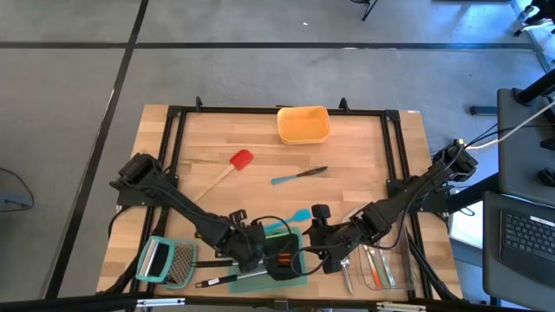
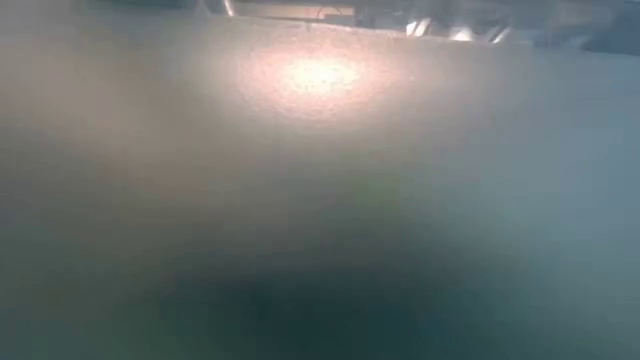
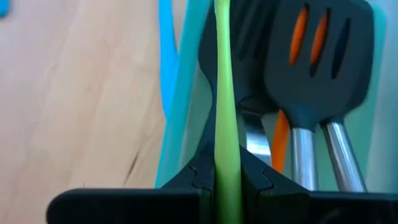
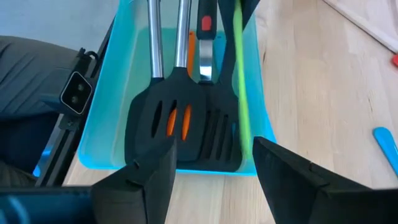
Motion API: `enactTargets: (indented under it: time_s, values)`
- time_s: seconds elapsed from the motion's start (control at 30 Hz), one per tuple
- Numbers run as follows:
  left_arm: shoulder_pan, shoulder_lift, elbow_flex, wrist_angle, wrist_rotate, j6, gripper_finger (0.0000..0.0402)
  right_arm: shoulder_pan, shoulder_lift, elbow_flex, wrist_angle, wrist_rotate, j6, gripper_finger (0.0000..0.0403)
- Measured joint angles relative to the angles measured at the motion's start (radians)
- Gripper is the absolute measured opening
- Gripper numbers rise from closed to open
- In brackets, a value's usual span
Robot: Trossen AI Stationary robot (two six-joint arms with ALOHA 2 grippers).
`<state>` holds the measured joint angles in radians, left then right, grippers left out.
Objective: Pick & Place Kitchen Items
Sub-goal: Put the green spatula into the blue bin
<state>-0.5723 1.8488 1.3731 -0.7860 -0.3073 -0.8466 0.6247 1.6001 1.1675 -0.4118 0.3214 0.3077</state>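
A slim green spatula [image 3: 225, 93] sits between the fingers of my left gripper [image 3: 227, 174], which is shut on it over the teal tray [image 4: 102, 106] at the table's near middle. The tray holds two black slotted turners [image 4: 180, 124] with steel handles and an orange utensil under them. In the right wrist view the green spatula [image 4: 241, 93] runs along one side of the tray. My right gripper [image 4: 214, 174] hovers open just right of the tray, with nothing between its fingers. From above, my left gripper [image 1: 260, 251] and right gripper [image 1: 316, 236] face each other across the tray [image 1: 295, 279]. My left gripper pinches the green spatula's thin shaft [image 3: 226, 158] between its two fingers. The fingers slant down from above and from the table's left. The spatula runs on past the fingertips into the tray beside the black turners. Whether its far end rests there, I cannot tell.
An orange container [image 1: 303, 124] stands at the far middle. A red spatula [image 1: 241, 160] and a teal one [image 1: 299, 175] lie on the bare wood at mid-table. A grater [image 1: 166, 260] lies near left, a clear container [image 1: 381, 264] with cutlery near right.
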Motion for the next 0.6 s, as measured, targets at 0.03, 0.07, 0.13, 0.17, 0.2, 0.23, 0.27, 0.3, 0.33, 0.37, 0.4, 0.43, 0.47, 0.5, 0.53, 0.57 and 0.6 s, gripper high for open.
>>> enactTargets:
  time_s: [0.03, 0.07, 0.13, 0.17, 0.2, 0.23, 0.27, 0.3, 0.33, 0.37, 0.4, 0.43, 0.47, 0.5, 0.53, 0.57, 0.6]
  values:
    - [0.004, 0.000, 0.000, -0.001, 0.019, 0.011, 0.0017, 0.000, 0.000, 0.000, 0.000, 0.000, 0.000, 0.0215]
    - [0.008, 0.000, 0.000, -0.003, 0.028, 0.016, 0.0017, 0.000, 0.000, 0.000, 0.000, 0.000, 0.000, 0.0215]
    - [0.017, 0.000, 0.000, -0.003, 0.035, 0.020, 0.0017, 0.000, 0.000, 0.000, 0.001, 0.000, 0.000, 0.0215]
    - [0.021, 0.000, 0.000, -0.004, 0.036, 0.022, 0.0017, 0.000, 0.000, 0.000, 0.001, 0.000, 0.000, 0.0215]
    - [0.026, 0.000, 0.000, -0.004, 0.037, 0.024, 0.0017, 0.000, 0.000, 0.000, 0.001, 0.000, 0.000, 0.0215]
    - [0.030, 0.000, 0.000, -0.004, 0.036, 0.031, 0.0017, 0.000, 0.000, 0.000, 0.003, 0.000, 0.000, 0.0215]
    - [0.033, 0.000, 0.000, -0.003, 0.034, 0.038, 0.0017, 0.000, 0.000, 0.000, 0.005, 0.000, 0.000, 0.0215]
    - [0.034, 0.000, 0.000, -0.004, 0.025, 0.043, 0.0019, 0.000, 0.000, 0.000, 0.005, 0.000, 0.000, 0.0215]
    - [0.037, 0.000, 0.000, -0.005, 0.017, 0.047, 0.0023, 0.000, 0.000, 0.000, 0.006, 0.000, 0.000, 0.0215]
    - [0.039, 0.000, 0.000, -0.005, 0.013, 0.048, 0.0027, 0.000, 0.000, 0.000, 0.007, 0.000, 0.000, 0.0215]
    - [0.040, 0.000, 0.000, -0.005, 0.009, 0.049, 0.0032, 0.000, 0.000, 0.000, 0.008, 0.000, 0.000, 0.0215]
    - [0.043, 0.000, 0.000, -0.005, 0.009, 0.055, 0.0037, 0.000, 0.000, 0.000, 0.008, 0.000, 0.000, 0.0215]
    - [0.044, 0.000, 0.000, -0.007, 0.010, 0.057, 0.0040, 0.000, 0.000, 0.000, 0.008, 0.000, 0.000, 0.0215]
    - [0.045, 0.000, 0.000, -0.011, 0.010, 0.057, 0.0042, 0.000, 0.000, 0.000, 0.008, 0.000, 0.000, 0.0215]
    - [0.045, 0.000, 0.000, -0.017, 0.013, 0.057, 0.0042, 0.000, 0.000, 0.000, 0.008, 0.000, 0.000, 0.0215]
    - [0.045, 0.000, 0.000, -0.026, 0.017, 0.057, 0.0042, 0.000, 0.000, 0.000, 0.008, 0.000, 0.000, 0.0215]
    - [0.045, 0.000, 0.000, -0.038, 0.018, 0.057, 0.0043, 0.000, 0.000, 0.000, 0.008, 0.000, 0.000, 0.0215]
